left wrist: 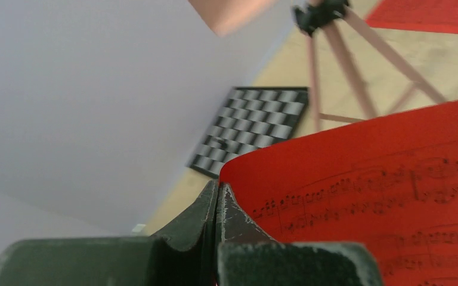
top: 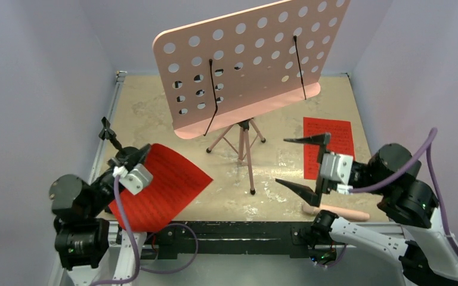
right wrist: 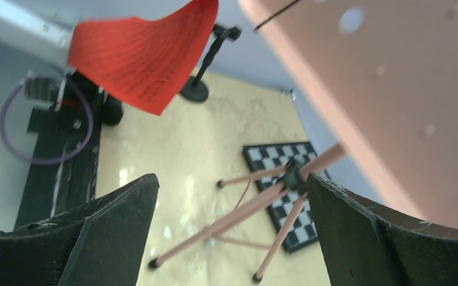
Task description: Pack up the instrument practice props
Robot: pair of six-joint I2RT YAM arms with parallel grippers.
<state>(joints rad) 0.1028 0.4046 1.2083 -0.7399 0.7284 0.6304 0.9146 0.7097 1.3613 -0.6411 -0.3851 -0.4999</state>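
Well, the left gripper [top: 142, 155] pinches a red sheet [top: 161, 190] by its corner, aloft at the left; it might slip free. Meanwhile the right gripper [top: 282, 161] gapes empty near the stand [top: 244, 59] legs and could topple it.

We see both arms mostly black, with round drum-shaped joint housings [top: 408, 199]. Right arm's lower link [top: 364, 229] white, smooth. Left gripper [top: 143, 153], right gripper [top: 282, 161]: long tapering fingers [right wrist: 113, 226], matte dark, greenish close up, edges scuffed pale. Light grey block [top: 336, 170] behind fingers on each wrist, possibly camera housing, we think. Purple cable [top: 422, 156] trails along each arm.
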